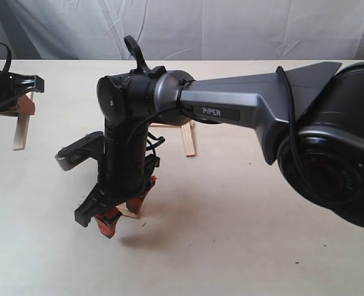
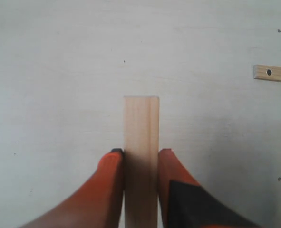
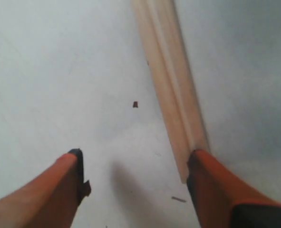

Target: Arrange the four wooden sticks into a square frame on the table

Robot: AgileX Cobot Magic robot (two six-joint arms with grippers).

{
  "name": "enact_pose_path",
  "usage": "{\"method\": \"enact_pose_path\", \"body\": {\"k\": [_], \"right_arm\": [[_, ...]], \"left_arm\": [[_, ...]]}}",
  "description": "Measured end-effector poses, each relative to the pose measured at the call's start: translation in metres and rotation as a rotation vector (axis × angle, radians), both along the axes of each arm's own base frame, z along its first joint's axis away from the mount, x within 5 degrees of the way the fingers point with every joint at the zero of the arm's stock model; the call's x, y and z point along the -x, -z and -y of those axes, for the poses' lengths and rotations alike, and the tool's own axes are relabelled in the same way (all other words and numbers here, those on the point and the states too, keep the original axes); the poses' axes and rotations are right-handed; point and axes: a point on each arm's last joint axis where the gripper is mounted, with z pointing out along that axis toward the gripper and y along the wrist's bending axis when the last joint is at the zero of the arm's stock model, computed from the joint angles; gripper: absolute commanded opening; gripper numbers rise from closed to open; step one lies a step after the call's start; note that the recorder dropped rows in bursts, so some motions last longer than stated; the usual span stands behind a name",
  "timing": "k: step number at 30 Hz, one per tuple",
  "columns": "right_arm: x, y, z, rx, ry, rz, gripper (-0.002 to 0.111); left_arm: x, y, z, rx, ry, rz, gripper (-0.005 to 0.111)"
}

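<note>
Lettering [image 1: 220,111] "PiPER" marks right arm [image 1: 255,105]; right pincer [image 3: 135,159] apart, left pincer [image 2: 140,154] clamping stick [image 2: 141,123].

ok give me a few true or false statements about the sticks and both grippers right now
1. The left gripper is shut on a wooden stick. True.
2. The right gripper is clamped on a stick. False: its jaws stand open, and the nearby stick lies on the table beside one finger.
3. A stick with a small hole near its end lies on the table. True.
4. The sticks already form a closed square. False: one is in the left gripper and another lies apart by the right gripper.
</note>
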Motion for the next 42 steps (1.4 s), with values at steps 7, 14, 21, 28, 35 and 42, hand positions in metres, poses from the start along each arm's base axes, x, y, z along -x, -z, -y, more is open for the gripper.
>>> {"method": "enact_pose_path", "body": {"k": [7, 14, 21, 28, 35, 42], "right_arm": [[0.000, -0.002, 0.001, 0.001, -0.004, 0.009, 0.062], [-0.003, -0.005, 0.003, 0.016, -0.022, 0.043, 0.062], [-0.003, 0.008, 0.004, 0.047, -0.025, 0.034, 0.062], [-0.004, 0.000, 0.004, 0.040, -0.016, 0.047, 0.062], [-0.002, -0.014, 0.003, 0.009, 0.016, 0.041, 0.062], [0.000, -0.006, 0.002, 0.011, 0.033, 0.004, 0.062]], "left_arm": [[0.000, 0.000, 0.000, 0.000, 0.000, 0.000, 0.000], [0.000, 0.000, 0.000, 0.000, 0.000, 0.000, 0.000], [0.000, 0.000, 0.000, 0.005, -0.003, 0.001, 0.000], [0.000, 0.000, 0.000, 0.007, -0.004, 0.002, 0.000], [0.000, 0.000, 0.000, 0.007, -0.004, 0.002, 0.000], [0.000, 0.000, 0.000, 0.007, -0.004, 0.002, 0.000]]}}
